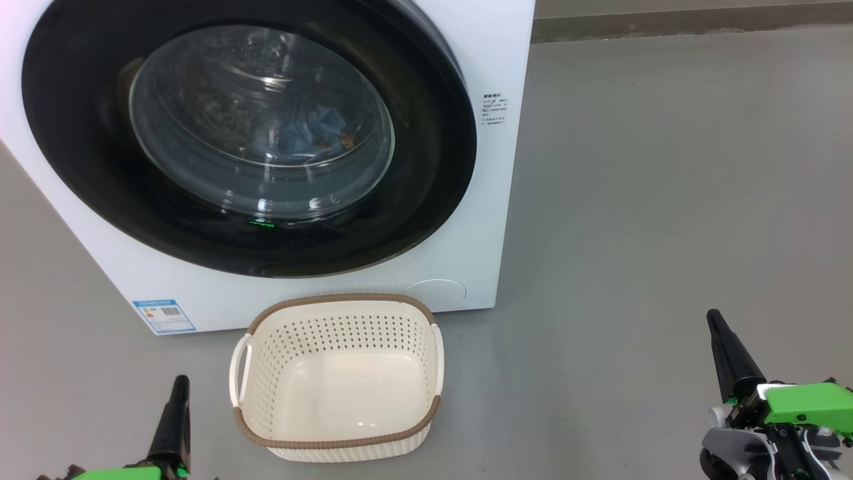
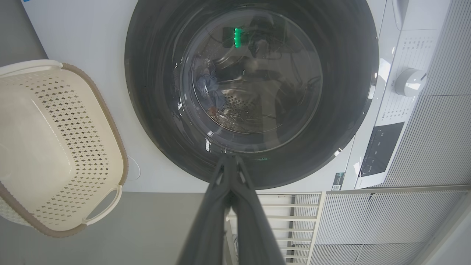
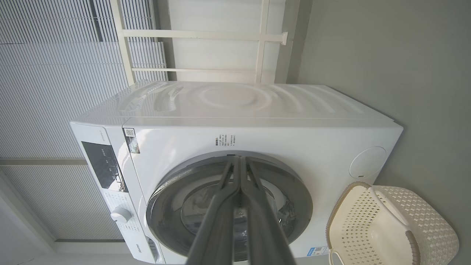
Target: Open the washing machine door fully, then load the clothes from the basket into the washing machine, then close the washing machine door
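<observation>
Grey floor (image 1: 633, 200) carries the white washing machine (image 1: 496, 220), with the washing machine door (image 1: 436, 167) lying shut against its front. Behind the glass, the clothes (image 1: 313, 130) sit as a blue bundle inside the machine. Just in front of it stands the basket (image 1: 340, 327). The left claw (image 1: 180, 381) hangs near the basket's left side, fingers pressed together. The right claw (image 1: 714, 319), well apart to the right, is likewise pressed together.
</observation>
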